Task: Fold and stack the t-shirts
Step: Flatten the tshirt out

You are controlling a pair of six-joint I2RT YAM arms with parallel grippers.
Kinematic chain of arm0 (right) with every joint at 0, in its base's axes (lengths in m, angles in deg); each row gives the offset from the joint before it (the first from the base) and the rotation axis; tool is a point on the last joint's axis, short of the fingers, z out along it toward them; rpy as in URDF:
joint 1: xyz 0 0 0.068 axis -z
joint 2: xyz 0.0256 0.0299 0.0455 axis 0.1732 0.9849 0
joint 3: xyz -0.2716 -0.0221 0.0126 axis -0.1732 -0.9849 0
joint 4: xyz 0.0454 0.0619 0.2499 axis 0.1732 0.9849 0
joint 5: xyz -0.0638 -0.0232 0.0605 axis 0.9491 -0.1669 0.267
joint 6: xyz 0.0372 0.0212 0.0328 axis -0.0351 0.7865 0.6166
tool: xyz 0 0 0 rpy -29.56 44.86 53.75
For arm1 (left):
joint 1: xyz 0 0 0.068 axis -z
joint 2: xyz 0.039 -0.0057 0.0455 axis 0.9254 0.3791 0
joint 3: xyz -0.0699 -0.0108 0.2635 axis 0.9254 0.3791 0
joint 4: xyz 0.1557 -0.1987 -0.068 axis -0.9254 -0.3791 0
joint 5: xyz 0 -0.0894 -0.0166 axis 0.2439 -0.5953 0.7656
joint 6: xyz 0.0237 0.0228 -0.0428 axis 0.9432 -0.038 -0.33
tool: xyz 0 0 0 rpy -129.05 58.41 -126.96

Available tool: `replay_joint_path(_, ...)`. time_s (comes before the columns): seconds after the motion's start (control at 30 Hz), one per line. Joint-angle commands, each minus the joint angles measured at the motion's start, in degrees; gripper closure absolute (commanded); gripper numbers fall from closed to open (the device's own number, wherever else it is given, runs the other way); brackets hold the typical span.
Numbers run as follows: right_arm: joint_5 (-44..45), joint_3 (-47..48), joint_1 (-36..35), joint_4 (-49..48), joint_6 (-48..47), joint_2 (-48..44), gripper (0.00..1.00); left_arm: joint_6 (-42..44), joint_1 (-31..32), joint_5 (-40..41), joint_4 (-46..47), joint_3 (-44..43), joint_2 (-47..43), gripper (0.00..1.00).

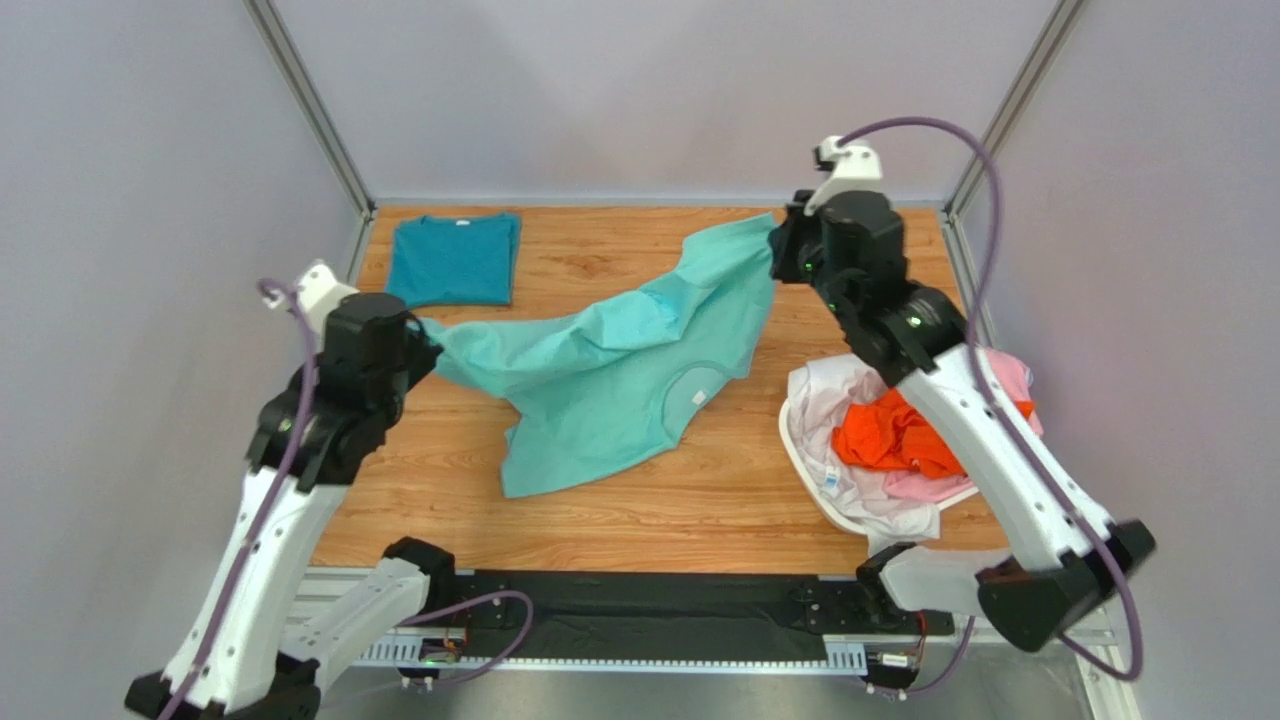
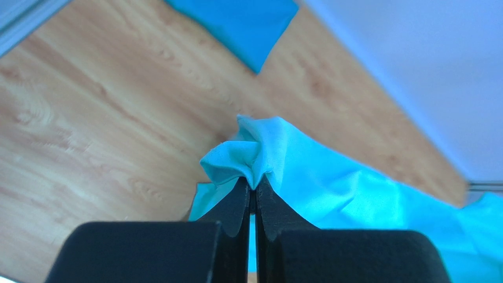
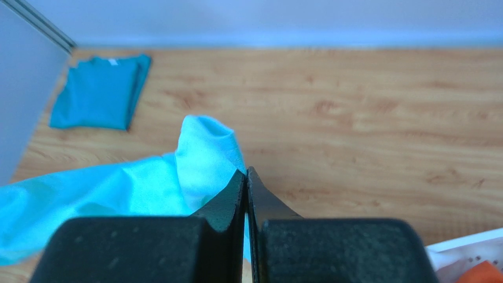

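A light mint-aqua t-shirt point(image 1: 624, 368) hangs stretched between my two grippers over the middle of the table, its lower part resting on the wood. My left gripper point(image 1: 425, 339) is shut on its left end; the pinched cloth point(image 2: 248, 159) bunches over the jaw tips point(image 2: 254, 187). My right gripper point(image 1: 777, 248) is shut on its far right end point(image 3: 203, 150), held above the table, cloth between the tips point(image 3: 246, 174). A darker teal t-shirt point(image 1: 452, 257) lies folded at the far left corner, also in the right wrist view point(image 3: 100, 91). Orange point(image 1: 894, 435), pink point(image 1: 932, 483) and white point(image 1: 834, 393) shirts lie in the basket.
A white plastic laundry basket point(image 1: 800, 450) stands at the right, under my right arm. Metal frame posts and grey walls bound the table at the back and sides. A black rail point(image 1: 646, 615) runs along the near edge.
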Motion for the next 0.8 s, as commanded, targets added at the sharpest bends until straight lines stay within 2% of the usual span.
replay_joint_path(0.0, 2.38, 2.93, 0.12, 0.72, -5.13, -8.46, 1.0, 3.06, -0.19, 2.46, -2.21, -6.03, -6.84, 1.0)
replay_joint_path(0.2, -1.92, 10.92, 0.12, 3.61, -7.77, -17.89, 1.0, 7.98, -0.19, 0.96, -0.81, -17.19, -15.64, 1.0)
replay_joint_path(0.43, -6.06, 21.82, 0.12, 7.84, -10.31, -22.9, 1.0, 13.96, -0.19, 1.75, -1.42, -33.27, -17.59, 1.0)
replay_joint_path(0.53, -5.89, 23.32, 0.21, 8.81, -10.58, -22.38, 1.0, 13.18, -0.19, 4.56, -3.08, -33.29, -17.41, 1.0)
replay_joint_path(0.67, -1.94, 22.18, 0.12, 8.11, -11.19, -17.65, 1.0, 8.98, -0.19, 7.46, -4.75, -24.96, -14.79, 1.0)
replay_joint_path(0.73, 0.78, 21.22, 0.12, 7.41, -11.81, -12.12, 1.0, 7.12, -0.19, 10.27, -5.9, -19.97, -12.5, 1.0)
replay_joint_path(0.77, 1.49, 20.6, 0.29, 5.84, -12.86, -10.01, 1.0, 4.68, -0.19, 12.02, -9.29, -18.19, -9.7, 1.0)
